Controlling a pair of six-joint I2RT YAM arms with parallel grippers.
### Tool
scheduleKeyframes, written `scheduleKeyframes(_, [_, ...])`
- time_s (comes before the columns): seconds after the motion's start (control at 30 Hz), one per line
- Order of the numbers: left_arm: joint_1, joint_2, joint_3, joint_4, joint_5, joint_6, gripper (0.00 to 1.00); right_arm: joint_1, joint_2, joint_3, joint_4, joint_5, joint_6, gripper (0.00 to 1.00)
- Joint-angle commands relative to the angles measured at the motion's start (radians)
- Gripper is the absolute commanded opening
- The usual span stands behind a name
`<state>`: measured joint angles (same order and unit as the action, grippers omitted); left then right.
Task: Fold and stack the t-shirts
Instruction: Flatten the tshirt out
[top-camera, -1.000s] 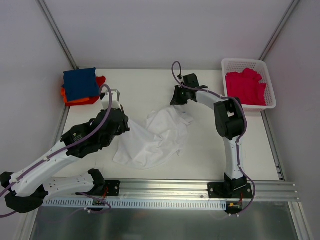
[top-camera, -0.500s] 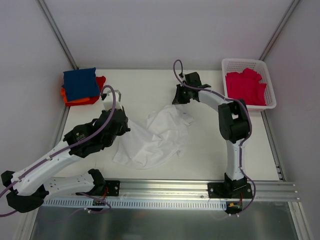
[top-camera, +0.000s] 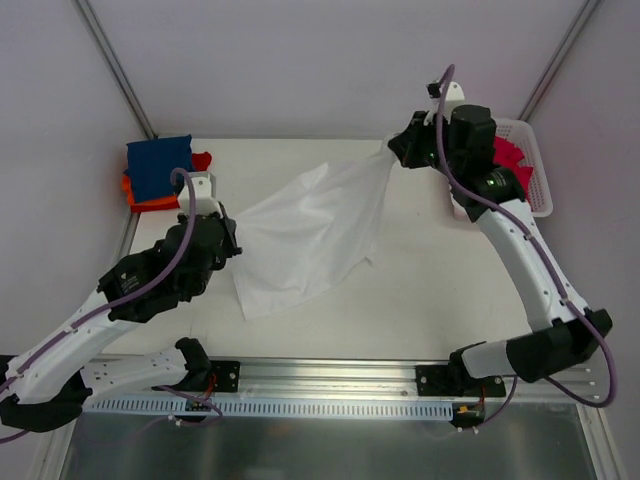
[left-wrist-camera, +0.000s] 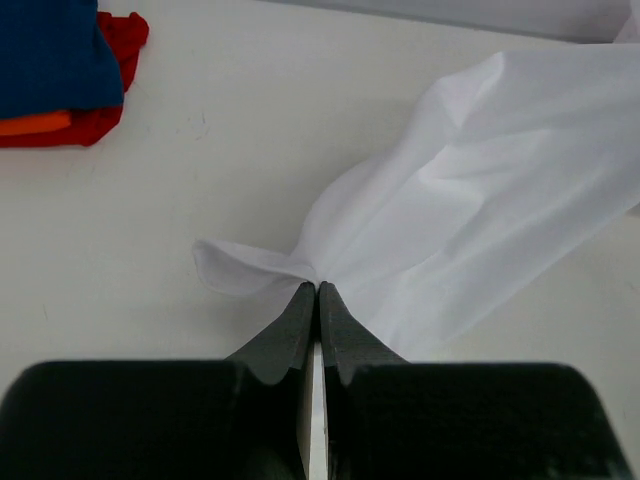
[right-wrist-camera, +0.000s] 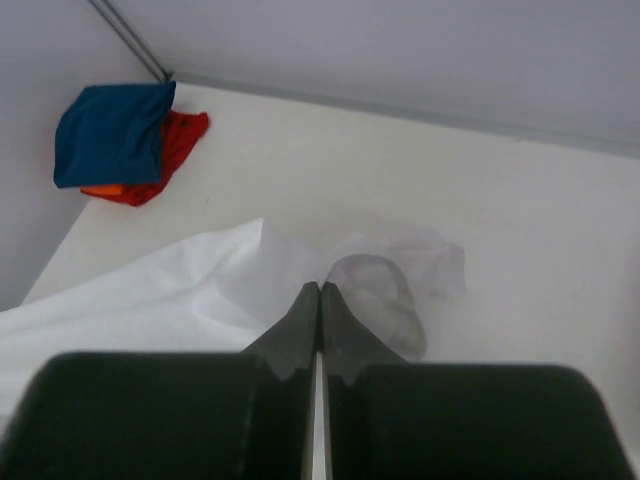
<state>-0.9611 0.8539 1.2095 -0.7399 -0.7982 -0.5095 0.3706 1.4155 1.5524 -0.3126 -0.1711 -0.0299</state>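
Where the left end effector (left-wrist-camera: 318, 290) grips: jaws pressed together on a thin corner of the white t-shirt (top-camera: 310, 235), which fans out ahead of its tips and to their right.
Between the arms, white t-shirt: hangs as a slanted sheet, with the upper edge drawn fairly straight and the lower edge sagging toward the counter (top-camera: 420, 290). I cannot tell whether that edge touches.
At the far corner, right end effector (right-wrist-camera: 319, 290): raised high, jaws pressed together and pinching the opposite corner. The cloth at its tips is bunched and blurred.
Step in hand: by my judgement, opening the shirt out flat before the first fold.
Doing it well: draw the two pinches apart evenly until the top edge runs straight, without tugging hard enough to slip a thin corner free. Bring both ends down level so the hanging edge lands first and the rest lays out smooth on bare counter between the arms. Keep both jaws pinched until the cloth lies flat.
Beyond the left end effector, to its left: the navy t-shirt (top-camera: 158, 165) lies folded on orange-red t-shirts (top-camera: 145, 200), well apart from the white cloth.
Behind the right end effector: the white lattice basket (top-camera: 541, 185) holds crimson-pink t-shirts (top-camera: 510, 155). The wrist is close to it, so the lowering path should lead away from its rim.
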Motion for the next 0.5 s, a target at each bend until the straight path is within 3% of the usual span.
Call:
scheduleKeyframes(0.0, [0.002, -0.052, 0.062, 0.013, -0.064, 0.069, 0.00, -0.010, -0.120, -0.017, -0.078, 0.090, -0.062, 0.00])
scheduleKeyframes(0.47, [0.002, -0.291, 0.193, 0.014, -0.093, 0.189, 0.00, -0.021, -0.636, -0.025, -0.186, 0.327, -0.146, 0.00])
